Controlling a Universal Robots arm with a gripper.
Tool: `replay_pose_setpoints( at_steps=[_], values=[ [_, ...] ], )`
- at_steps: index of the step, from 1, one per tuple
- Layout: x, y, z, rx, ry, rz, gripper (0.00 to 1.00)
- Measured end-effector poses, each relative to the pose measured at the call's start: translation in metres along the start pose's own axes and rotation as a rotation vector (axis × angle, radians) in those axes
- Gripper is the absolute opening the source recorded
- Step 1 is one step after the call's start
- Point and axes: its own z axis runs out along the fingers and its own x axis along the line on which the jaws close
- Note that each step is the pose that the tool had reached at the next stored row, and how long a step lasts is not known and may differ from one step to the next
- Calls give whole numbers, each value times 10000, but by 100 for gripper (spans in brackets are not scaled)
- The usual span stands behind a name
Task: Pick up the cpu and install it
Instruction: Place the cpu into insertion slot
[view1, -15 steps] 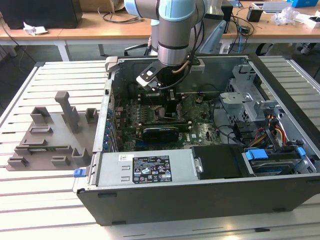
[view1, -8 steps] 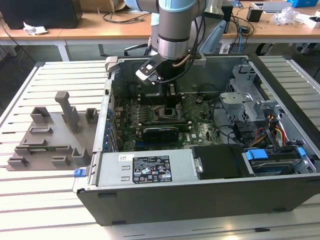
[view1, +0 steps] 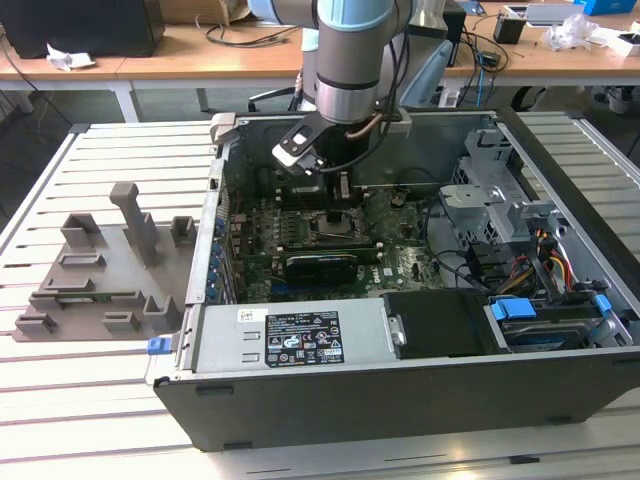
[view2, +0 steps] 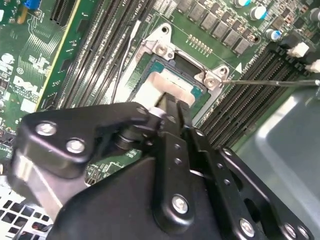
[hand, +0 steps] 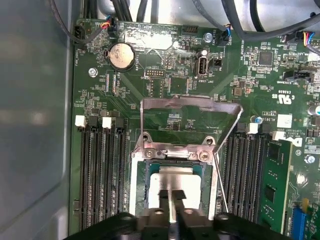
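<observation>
Nearest the front edge of the slatted desk (view1: 90, 400), an open PC case (view1: 400, 410) is lying on its side, w/ the power supply (view1: 290, 340) sitting along its near wall and a drive w/ blue tabs (view1: 545, 325) beside it toward the exterior view's right. A grey fixture tray (view1: 95, 280) is resting on the desk just beside the case, toward the exterior view's left edge. Further in, the motherboard (view1: 400, 255) is lying flat on the case floor, and the arm (view1: 350, 60) is reaching straight down over its middle. The gripper (hand: 172, 195) is hanging right at the socket. Its fingers (hand: 163, 200) are standing almost pressed together, w/ just a thin slit btwn them, not wrapping anything. The cpu (hand: 172, 177) is lying flat inside the socket, silvery top up, directly under the fingertips. Can't tell if the tips are touching it. Both wrist views are showing it seated there, approx centred in the frame. The metal load plate (hand: 190, 102) is standing hinged up behind the socket. Memory slots (hand: 100, 170) are running along both sides, and a coin battery (hand: 121, 55) is sitting further off on the board. Beyond the case, a far desk (view1: 250, 50) is carrying cables.
</observation>
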Motion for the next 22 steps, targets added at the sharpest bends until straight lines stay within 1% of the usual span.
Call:
replay_pose_setpoints(
  at_steps=[1,2,5,7,10,12,13,15,16,17,18,19,21,22],
  values=[
    [-4,-1,6,-2,-2,-46,18],
    [-6,-2,9,-2,-5,-79,11],
    [-8,-10,25,-8,-4,-160,11],
    [-8,-11,50,-8,-8,-188,11],
    [-10,-12,80,9,-23,-191,11],
    [-9,-9,85,7,-16,-194,11],
    [-9,19,86,0,-9,-195,11],
    [-15,123,82,8,-8,-195,11],
    [-14,147,70,1,1,-198,11],
    [-16,147,8,3,2,-197,11],
    [-21,143,-78,7,-4,-195,11],
    [-24,141,-133,8,-6,-196,11],
    [-25,139,-179,9,-8,-196,11],
    [-27,137,-226,8,-7,-196,11]
  ],
)
